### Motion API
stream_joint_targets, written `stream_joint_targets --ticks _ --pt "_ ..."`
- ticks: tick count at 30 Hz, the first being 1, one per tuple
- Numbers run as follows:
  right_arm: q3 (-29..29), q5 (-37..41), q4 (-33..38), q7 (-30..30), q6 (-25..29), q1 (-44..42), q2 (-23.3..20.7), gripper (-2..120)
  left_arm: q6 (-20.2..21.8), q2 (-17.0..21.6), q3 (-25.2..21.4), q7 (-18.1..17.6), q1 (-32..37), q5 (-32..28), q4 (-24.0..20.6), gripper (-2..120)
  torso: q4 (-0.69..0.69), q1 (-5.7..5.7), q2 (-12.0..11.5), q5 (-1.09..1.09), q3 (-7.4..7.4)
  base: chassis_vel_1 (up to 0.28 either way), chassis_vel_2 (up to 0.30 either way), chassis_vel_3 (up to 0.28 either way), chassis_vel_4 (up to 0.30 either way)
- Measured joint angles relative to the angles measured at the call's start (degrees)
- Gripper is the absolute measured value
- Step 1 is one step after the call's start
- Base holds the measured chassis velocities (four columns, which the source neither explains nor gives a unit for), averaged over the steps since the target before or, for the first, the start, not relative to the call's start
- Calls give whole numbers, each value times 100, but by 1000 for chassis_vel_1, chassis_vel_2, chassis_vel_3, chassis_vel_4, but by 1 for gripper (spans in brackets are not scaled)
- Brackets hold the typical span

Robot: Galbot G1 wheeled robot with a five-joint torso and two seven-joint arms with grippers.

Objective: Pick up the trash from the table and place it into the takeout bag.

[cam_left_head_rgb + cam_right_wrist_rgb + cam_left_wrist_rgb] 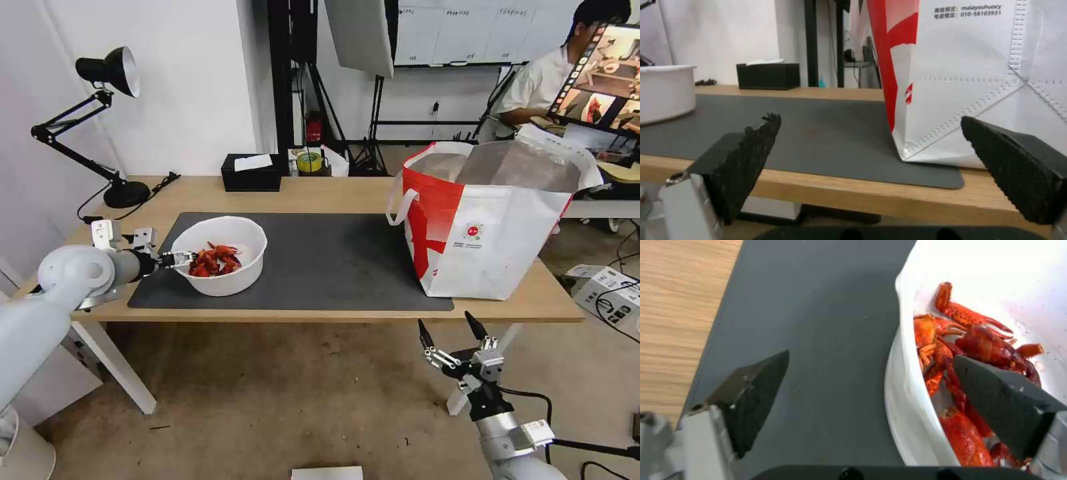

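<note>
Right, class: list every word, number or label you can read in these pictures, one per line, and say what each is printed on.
"maiayouhuocy" – on the white side of the takeout bag, right wrist view.
"010-58103931" – just below it on the same bag, after Chinese characters too blurred to read.
Round logo on the bag's front, head view: the small print under it is too small to read.
Whiteboard behind: writing too small to read.

Takeout bag point(978, 83) top and bowl point(662, 91) cut off by frame edges.
</note>
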Motion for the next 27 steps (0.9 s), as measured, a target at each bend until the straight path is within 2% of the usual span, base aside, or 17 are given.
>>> stream_joint_targets --ticks 3,4,7,8,11,12,15,17,19,20,23,27 --pt "0 0 0 0 0 0 0 100 -10 -14 44 -57 -45 -2 0 82 0 0 0 -1 0 0 0 0 0" --pt "0 0 0 0 0 0 0 100 -10 -14 44 -57 -45 -2 0 82 0 0 0 -1 0 0 0 0 0" --pt "0 0 0 0 0 0 0 100 -19 -19 61 -81 -53 -2 -8 69 0 0 0 -1 0 0 0 0 0" --pt "0 0 0 0 0 0 0 100 -19 -19 61 -81 -53 -2 -8 69 0 0 0 -1 0 0 0 0 0" --pt "0 0 0 0 0 0 0 100 -30 -18 66 -90 -36 -4 -34 52 0 0 0 -1 0 0 0 0 0" --pt "0 0 0 0 0 0 0 100 -30 -18 66 -90 -36 -4 -34 52 0 0 0 -1 0 0 0 0 0" --pt "0 0 0 0 0 0 0 100 -34 -17 56 -113 -21 -83 -56 39 -1 0 0 -1 0 0 0 0 0" --pt "0 0 0 0 0 0 0 100 -35 -17 51 -118 -18 -115 -67 35 0 0 0 -2 0 0 0 0 0" --pt "0 0 0 0 0 0 0 100 -35 -11 42 -133 -11 -170 -91 24 -1 0 0 -2 1 0 0 0 0" --pt "0 0 0 0 0 0 0 100 -35 -11 42 -133 -11 -170 -91 24 -1 0 0 -2 1 0 0 0 0" --pt "0 0 0 0 0 0 0 100 -35 0 38 -141 -7 -189 -135 9 -1 0 0 -3 1 0 0 0 0" --pt "0 0 0 0 0 0 0 100 -48 -3 38 -136 -3 -207 -160 0 -2 0 0 -1 1 0 0 0 0"
